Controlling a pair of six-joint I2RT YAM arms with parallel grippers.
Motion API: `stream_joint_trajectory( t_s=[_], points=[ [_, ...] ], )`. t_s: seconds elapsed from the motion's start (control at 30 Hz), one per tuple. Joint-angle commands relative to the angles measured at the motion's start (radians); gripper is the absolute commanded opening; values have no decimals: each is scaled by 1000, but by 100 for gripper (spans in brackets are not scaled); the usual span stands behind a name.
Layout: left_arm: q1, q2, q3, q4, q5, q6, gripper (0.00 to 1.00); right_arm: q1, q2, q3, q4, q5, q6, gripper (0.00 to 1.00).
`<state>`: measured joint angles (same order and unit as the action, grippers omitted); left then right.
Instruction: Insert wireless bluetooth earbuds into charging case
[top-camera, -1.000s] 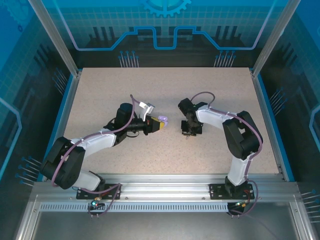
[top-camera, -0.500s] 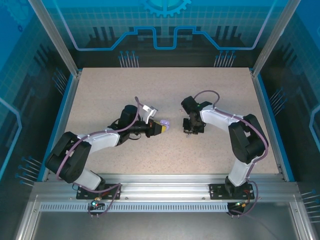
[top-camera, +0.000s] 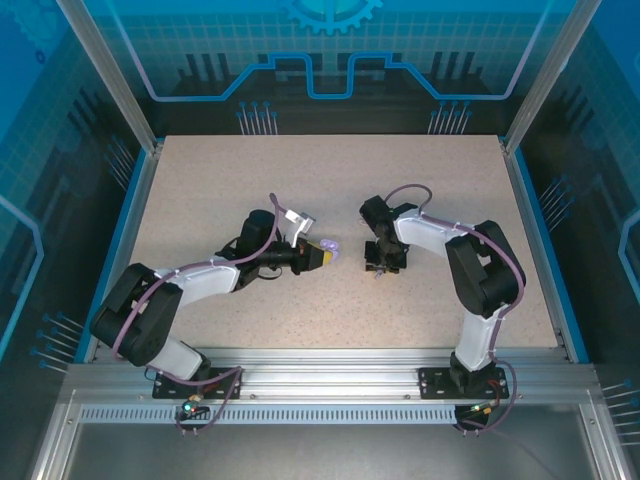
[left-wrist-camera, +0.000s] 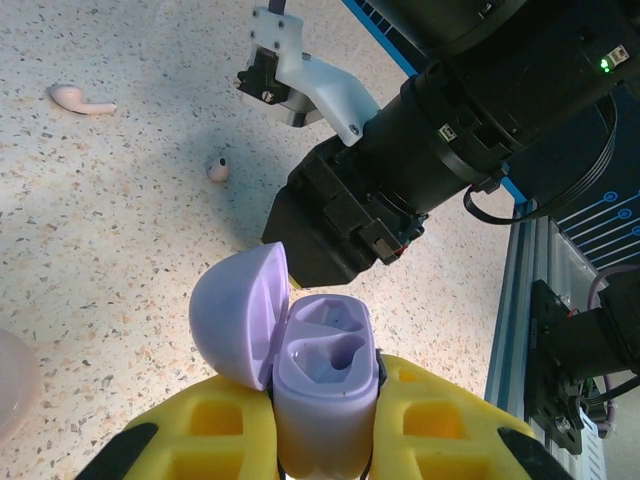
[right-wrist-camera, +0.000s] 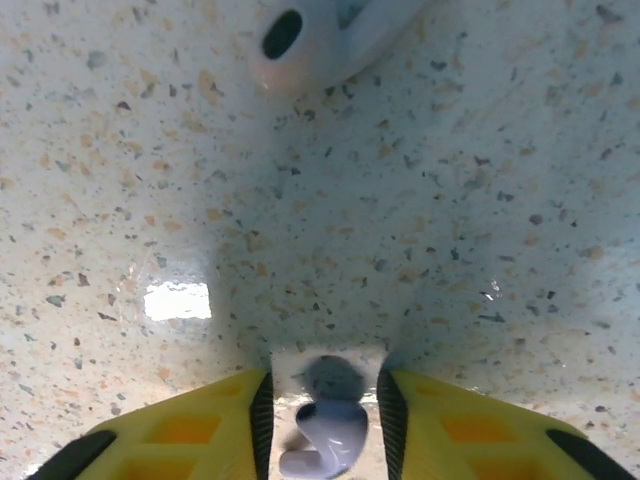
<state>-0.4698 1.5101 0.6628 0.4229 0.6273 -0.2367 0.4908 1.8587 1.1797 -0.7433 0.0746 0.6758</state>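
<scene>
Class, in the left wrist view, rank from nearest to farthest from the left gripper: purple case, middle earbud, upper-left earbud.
1. purple case, gripped by the left gripper.
2. middle earbud, on the table ahead.
3. upper-left earbud, farthest back.

No legible text, labels, brands, numbers or signs.

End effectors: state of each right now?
Left end effector: shut on the purple charging case, lid open.
Right end effector: open, jaws either side of a purple earbud, not visibly clamping it.
</scene>
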Motion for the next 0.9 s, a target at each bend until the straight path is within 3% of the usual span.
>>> stream_joint_trajectory(
  t_s=[0.0,0.27,0.87],
  points=[
    [-5,-17,18,4,-9,14,8,9,16,21,-47,-1,4,37],
    [-5,-27,14,-2,-11,19,8,25,48,40,-54,3,12,37],
    [-5,-40,7,-8,-15,23,8,48,90,53,-50,52,36,20]
  ],
)
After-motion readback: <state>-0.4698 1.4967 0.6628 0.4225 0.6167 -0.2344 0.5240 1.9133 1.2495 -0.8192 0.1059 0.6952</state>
